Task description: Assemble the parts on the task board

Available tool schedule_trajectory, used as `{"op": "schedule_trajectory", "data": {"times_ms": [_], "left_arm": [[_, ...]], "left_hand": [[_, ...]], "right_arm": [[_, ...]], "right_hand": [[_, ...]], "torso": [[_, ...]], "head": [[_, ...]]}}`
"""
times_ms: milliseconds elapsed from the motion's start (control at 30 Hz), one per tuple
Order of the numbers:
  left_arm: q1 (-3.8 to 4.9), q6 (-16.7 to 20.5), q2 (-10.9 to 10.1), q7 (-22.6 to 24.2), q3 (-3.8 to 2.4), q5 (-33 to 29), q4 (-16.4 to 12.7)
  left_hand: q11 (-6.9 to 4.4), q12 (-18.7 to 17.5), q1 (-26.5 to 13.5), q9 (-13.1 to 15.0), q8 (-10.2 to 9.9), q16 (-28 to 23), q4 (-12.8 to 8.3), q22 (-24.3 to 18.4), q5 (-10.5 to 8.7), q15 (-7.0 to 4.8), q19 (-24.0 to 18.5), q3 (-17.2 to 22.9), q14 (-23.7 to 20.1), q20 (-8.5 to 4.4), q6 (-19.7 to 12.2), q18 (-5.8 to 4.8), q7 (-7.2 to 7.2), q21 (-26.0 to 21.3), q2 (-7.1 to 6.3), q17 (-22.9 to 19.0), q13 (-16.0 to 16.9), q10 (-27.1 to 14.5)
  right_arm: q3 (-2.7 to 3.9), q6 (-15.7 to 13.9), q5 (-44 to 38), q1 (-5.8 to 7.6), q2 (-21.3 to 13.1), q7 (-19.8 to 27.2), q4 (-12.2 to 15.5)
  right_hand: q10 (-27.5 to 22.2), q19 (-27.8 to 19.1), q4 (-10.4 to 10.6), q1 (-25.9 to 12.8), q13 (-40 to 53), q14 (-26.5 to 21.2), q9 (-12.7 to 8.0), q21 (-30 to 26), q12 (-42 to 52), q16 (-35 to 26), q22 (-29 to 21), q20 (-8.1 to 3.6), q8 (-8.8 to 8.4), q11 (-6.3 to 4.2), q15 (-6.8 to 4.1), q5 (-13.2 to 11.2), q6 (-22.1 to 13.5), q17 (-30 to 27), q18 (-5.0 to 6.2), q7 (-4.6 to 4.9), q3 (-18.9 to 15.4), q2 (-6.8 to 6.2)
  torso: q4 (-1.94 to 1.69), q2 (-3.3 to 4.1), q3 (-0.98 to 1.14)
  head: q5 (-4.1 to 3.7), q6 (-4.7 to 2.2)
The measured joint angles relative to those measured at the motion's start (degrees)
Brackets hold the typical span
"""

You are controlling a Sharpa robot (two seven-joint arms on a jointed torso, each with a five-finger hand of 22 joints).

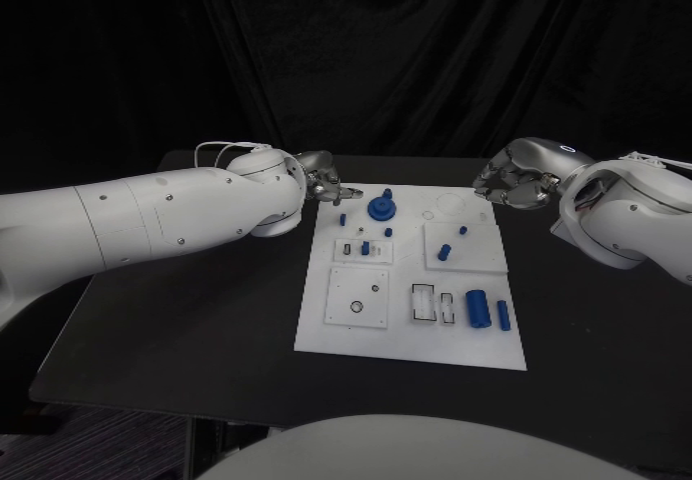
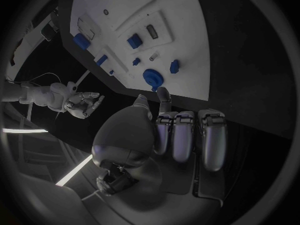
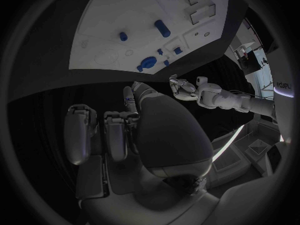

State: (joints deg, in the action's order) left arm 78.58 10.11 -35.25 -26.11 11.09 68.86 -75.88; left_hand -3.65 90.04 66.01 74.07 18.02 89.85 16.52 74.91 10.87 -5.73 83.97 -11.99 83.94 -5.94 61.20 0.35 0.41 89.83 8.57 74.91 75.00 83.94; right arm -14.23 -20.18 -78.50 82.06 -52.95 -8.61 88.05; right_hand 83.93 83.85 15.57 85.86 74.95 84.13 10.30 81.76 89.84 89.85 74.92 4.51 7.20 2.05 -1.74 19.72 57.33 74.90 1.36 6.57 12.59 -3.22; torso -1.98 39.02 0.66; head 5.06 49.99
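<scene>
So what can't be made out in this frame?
- Left hand, head view: fingertips too small and dark to tell whether they hold anything.
- Right hand, head view: palm faces away, hiding it.
- Task board: small recesses too tiny to read.

Black table (image 1: 188, 330), matte top, black curtain (image 1: 361, 70) hanging behind it

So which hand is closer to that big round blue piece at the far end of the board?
The left hand, just beside the round blue piece. The right hand hovers off the board's opposite edge.
</scene>
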Motion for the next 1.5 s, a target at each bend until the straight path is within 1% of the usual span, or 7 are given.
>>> {"op": "schedule_trajectory", "data": {"times_ms": [200,333,633,867,967,1233,1500], "left_arm": [[0.00,-2.67,1.98,-0.42,0.38,0.00,4.20],[-0.03,-4.41,2.82,-0.72,0.65,0.00,6.24],[-0.34,-6.43,3.83,-0.84,0.87,0.00,8.37],[-0.44,-7.31,4.33,-0.65,0.98,0.00,9.01],[-0.57,-7.56,4.45,-0.52,1.02,0.00,9.01],[-0.76,-8.24,4.95,-0.16,1.04,0.00,9.21],[-1.05,-9.14,5.07,-0.15,1.06,0.00,9.45]], "left_hand": [[0.00,0.00,0.00,-0.08,-0.23,0.00,0.00,0.00,0.40,0.00,0.00,0.00,0.00,0.00,0.00,0.00,0.00,0.00,0.00,0.00,0.01,0.00],[0.01,0.00,0.00,-0.08,-0.23,0.00,0.00,0.00,0.39,0.00,0.00,0.00,0.00,0.00,0.00,0.00,0.00,0.00,0.00,0.00,0.01,0.00],[0.01,0.00,-0.05,-0.25,-0.56,0.00,0.16,0.00,0.39,0.00,0.00,-0.16,0.00,0.00,0.00,0.00,0.00,0.00,-0.05,0.00,0.02,0.00],[0.02,-0.01,-0.92,-1.12,-1.98,0.00,0.16,0.00,0.61,0.01,0.00,-0.96,0.00,0.01,0.00,0.00,0.00,0.00,-0.68,0.00,0.00,0.01],[0.41,-0.01,-1.20,-1.82,-2.96,0.00,0.00,0.00,0.61,0.01,0.00,-1.11,0.00,0.01,0.00,0.00,0.00,0.00,-0.55,0.00,0.00,0.01],[0.41,-0.01,-1.25,-2.51,-3.83,0.00,0.16,0.00,0.61,0.03,0.17,-1.27,0.03,0.26,-0.24,0.01,0.25,0.00,-0.49,0.00,-0.01,0.01],[1.01,-0.01,-1.43,-4.79,-6.66,0.00,-0.01,0.00,1.79,0.64,0.01,-1.75,0.21,0.83,-0.60,0.01,0.83,0.00,-0.31,0.00,-0.01,0.19]], "right_arm": [[0.00,-0.02,0.00,0.00,0.00,-0.03,0.01],[0.00,-0.02,0.00,0.00,-0.15,-0.04,0.11],[0.00,-0.04,0.00,0.00,-0.14,-0.08,0.10],[0.00,-0.01,0.00,0.00,0.05,-0.09,0.02],[0.00,0.00,0.00,0.00,0.07,-0.09,-0.01],[0.00,0.01,0.00,-0.01,0.06,-0.09,-0.02],[0.00,0.04,0.00,-0.01,0.03,-0.10,-0.02]], "right_hand": [[0.00,0.00,0.00,0.00,0.00,0.00,0.00,0.00,0.00,0.00,0.00,0.00,0.00,0.00,0.00,0.00,0.00,0.00,0.00,0.00,0.00,0.00],[0.00,0.00,0.00,0.00,-0.01,0.00,0.00,0.00,0.00,0.00,0.00,0.00,0.00,0.00,0.00,0.00,0.00,0.00,0.00,0.00,0.00,0.00],[0.00,0.00,0.00,-0.07,-0.01,0.00,0.01,-0.10,0.00,0.00,0.00,0.00,0.00,0.00,0.00,0.05,0.00,0.00,0.00,0.00,0.00,0.06],[0.00,0.00,0.00,-0.23,-0.02,0.00,0.01,-0.23,0.00,0.00,-0.01,0.00,0.00,0.00,0.00,0.22,0.00,0.00,0.00,0.00,0.00,0.22],[0.00,0.00,0.00,-0.23,-0.02,0.00,0.01,-0.23,0.00,0.00,-0.01,0.00,0.00,0.00,0.00,0.22,0.00,0.00,0.00,0.00,0.00,0.22],[0.00,0.00,0.00,-0.22,-0.02,0.00,0.01,-0.22,0.00,0.00,-0.01,0.00,0.00,0.00,0.00,0.22,0.00,0.00,0.01,0.00,0.00,0.22],[0.00,0.00,0.00,-0.22,-0.03,0.00,0.01,-0.22,0.00,0.00,-0.01,0.00,0.00,0.00,0.00,0.22,0.00,0.00,0.00,0.00,0.00,0.22]], "torso": [[0.00,-0.12,0.04],[0.12,-0.13,0.04],[0.12,-0.15,0.00],[0.02,-0.14,-0.03],[-0.01,-0.12,-0.04],[-0.07,-0.12,-0.02],[0.05,-0.14,0.02]], "head": [[-0.05,0.00],[0.18,0.00],[0.15,0.00],[0.22,0.00],[0.18,0.00],[-0.01,0.00],[0.15,0.00]]}}
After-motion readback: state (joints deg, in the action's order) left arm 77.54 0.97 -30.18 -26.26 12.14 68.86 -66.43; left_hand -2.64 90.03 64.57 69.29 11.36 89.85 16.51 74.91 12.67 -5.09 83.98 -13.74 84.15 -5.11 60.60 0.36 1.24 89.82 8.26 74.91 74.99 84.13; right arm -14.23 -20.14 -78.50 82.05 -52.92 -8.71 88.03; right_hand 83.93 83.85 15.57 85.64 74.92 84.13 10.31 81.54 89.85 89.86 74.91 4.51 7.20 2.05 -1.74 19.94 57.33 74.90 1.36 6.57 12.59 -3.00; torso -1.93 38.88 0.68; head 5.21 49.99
